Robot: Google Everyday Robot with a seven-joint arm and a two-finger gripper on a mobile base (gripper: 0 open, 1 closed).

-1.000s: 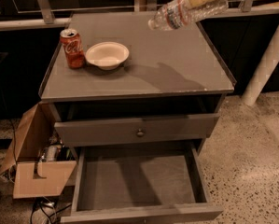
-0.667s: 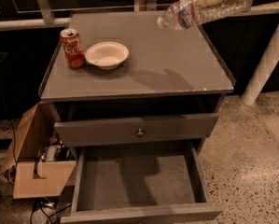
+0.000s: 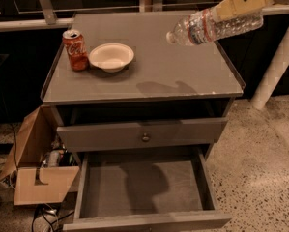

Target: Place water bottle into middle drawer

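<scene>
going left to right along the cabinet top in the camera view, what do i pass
soda can → bowl → water bottle, held in the air over the right edge by the gripper at the top right, fingers shut on it

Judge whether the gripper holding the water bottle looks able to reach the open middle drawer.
Probably yes. The gripper, shut on the water bottle, hangs above the cabinet top's right side; the middle drawer is pulled out, its bare floor open from above.

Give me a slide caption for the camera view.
Gripper, upper right, holds water bottle sideways above cabinet top; middle drawer open below.
</scene>
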